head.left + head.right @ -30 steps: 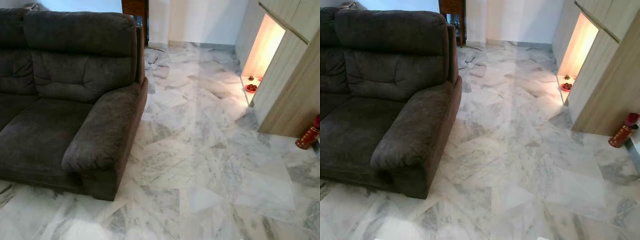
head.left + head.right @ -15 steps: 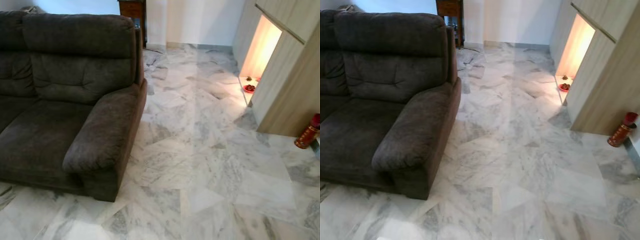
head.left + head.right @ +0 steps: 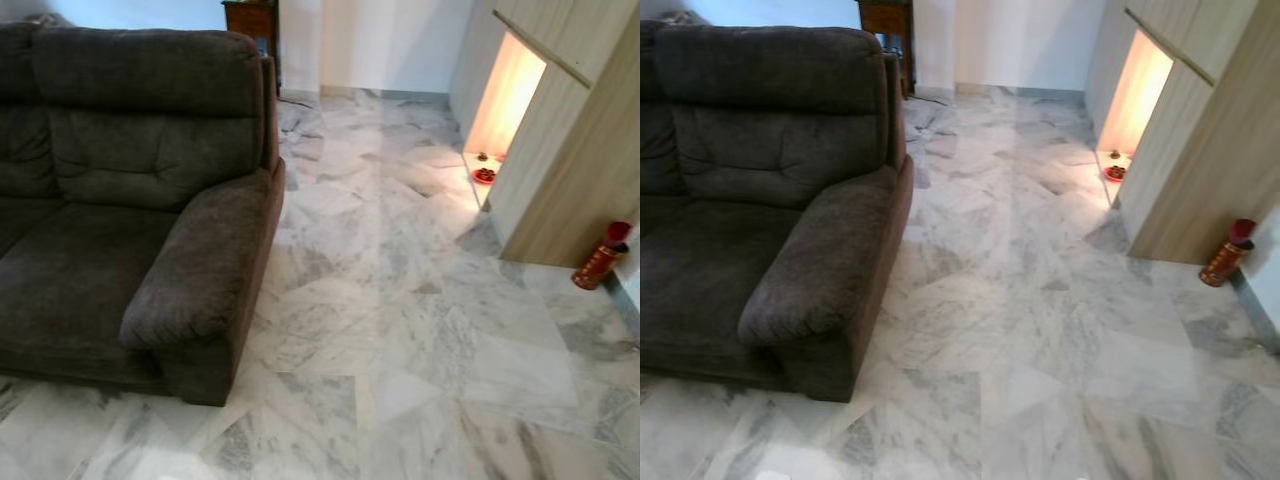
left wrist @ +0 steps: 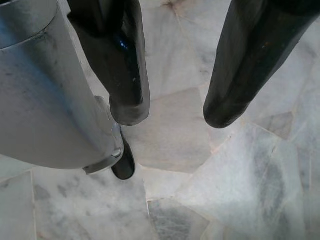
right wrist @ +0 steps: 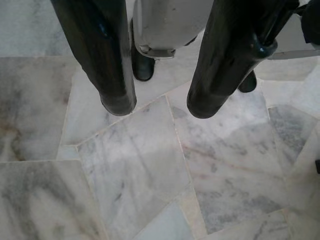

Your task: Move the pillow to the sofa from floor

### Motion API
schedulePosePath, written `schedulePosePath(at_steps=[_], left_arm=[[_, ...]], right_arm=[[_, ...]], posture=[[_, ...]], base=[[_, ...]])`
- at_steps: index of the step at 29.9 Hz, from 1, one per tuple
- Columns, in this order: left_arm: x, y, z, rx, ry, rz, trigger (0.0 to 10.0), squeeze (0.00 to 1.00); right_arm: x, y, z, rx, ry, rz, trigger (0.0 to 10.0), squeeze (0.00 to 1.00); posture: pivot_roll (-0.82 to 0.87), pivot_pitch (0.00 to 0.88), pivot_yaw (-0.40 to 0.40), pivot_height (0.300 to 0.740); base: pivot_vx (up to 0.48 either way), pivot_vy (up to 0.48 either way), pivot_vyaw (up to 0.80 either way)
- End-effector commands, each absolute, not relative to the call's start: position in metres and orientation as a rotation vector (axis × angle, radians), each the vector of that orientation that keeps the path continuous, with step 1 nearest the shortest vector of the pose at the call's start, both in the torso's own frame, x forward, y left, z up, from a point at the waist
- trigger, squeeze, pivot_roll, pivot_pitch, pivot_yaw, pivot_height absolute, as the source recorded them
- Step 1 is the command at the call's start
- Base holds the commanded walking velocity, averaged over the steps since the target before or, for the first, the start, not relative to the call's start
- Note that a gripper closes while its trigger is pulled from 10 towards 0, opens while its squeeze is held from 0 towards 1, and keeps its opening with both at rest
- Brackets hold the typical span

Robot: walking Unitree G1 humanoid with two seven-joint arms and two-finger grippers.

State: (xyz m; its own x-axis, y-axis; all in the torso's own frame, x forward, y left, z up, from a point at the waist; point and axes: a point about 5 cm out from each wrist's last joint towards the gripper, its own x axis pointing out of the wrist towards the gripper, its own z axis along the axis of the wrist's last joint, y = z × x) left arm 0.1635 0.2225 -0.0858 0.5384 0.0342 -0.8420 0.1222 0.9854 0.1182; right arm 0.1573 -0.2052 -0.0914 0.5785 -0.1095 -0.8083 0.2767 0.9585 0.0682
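A dark grey fabric sofa (image 3: 120, 200) stands on the left, its armrest (image 3: 205, 265) nearest to me and its seat cushion bare. Pale marble floor (image 3: 400, 300) spreads out to the right of it. My left gripper (image 4: 175, 114) hangs open over the marble tiles with nothing between its fingers, beside my silver leg (image 4: 45, 85). My right gripper (image 5: 161, 106) is open too, pointing down at bare floor tiles.
A wooden cabinet wall (image 3: 570, 170) runs along the right, with a lit niche (image 3: 505, 100) holding small red items (image 3: 484, 175). A red bottle-like object (image 3: 598, 262) stands on the floor at its foot. A dark wooden cabinet (image 3: 250, 15) sits behind the sofa.
The whole picture has slid a little to the left, so the camera has turned slightly right. Nothing in the room has moved.
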Motion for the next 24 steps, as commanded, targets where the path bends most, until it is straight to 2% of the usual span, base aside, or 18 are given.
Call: schedulePosePath(at_steps=[1, 5, 14, 17, 24], left_arm=[[0.1607, 0.2259, -0.0865, 0.179, 1.02, -0.052, 10.0, 0.0], [0.1596, 0.227, -0.0866, 0.181, 1.02, -0.051, 10.0, 0.0], [0.158, 0.2264, -0.0874, 0.184, 1.024, -0.051, 10.0, 0.0], [0.158, 0.2255, -0.0876, 0.187, 1.025, -0.056, 10.0, 0.0], [0.1609, 0.2255, -0.0865, 0.189, 1.02, -0.058, 10.0, 0.0]], right_arm=[[0.1548, -0.2054, -0.0925, 0.208, 0.937, -0.235, 10.0, 0.0], [0.1548, -0.2053, -0.0925, 0.21, 0.938, -0.236, 10.0, 0.0], [0.1555, -0.2049, -0.0923, 0.211, 0.936, -0.234, 10.0, 0.0], [0.1557, -0.2047, -0.0922, 0.212, 0.935, -0.233, 10.0, 0.0], [0.1552, -0.2049, -0.0924, 0.213, 0.935, -0.231, 10.0, 0.0]], posture=[[-0.03, 0.076, 0.019, 0.74], [-0.03, 0.076, 0.019, 0.74], [-0.03, 0.076, 0.019, 0.74], [-0.02, 0.077, 0.018, 0.74], [-0.02, 0.078, 0.017, 0.74]], base=[[0.0, 0.285, 0.0], [0.0, 0.412, 0.0], [0.0, 0.0, 0.0], [0.0, 0.388, 0.0], [0.0, 0.044, 0.0]])
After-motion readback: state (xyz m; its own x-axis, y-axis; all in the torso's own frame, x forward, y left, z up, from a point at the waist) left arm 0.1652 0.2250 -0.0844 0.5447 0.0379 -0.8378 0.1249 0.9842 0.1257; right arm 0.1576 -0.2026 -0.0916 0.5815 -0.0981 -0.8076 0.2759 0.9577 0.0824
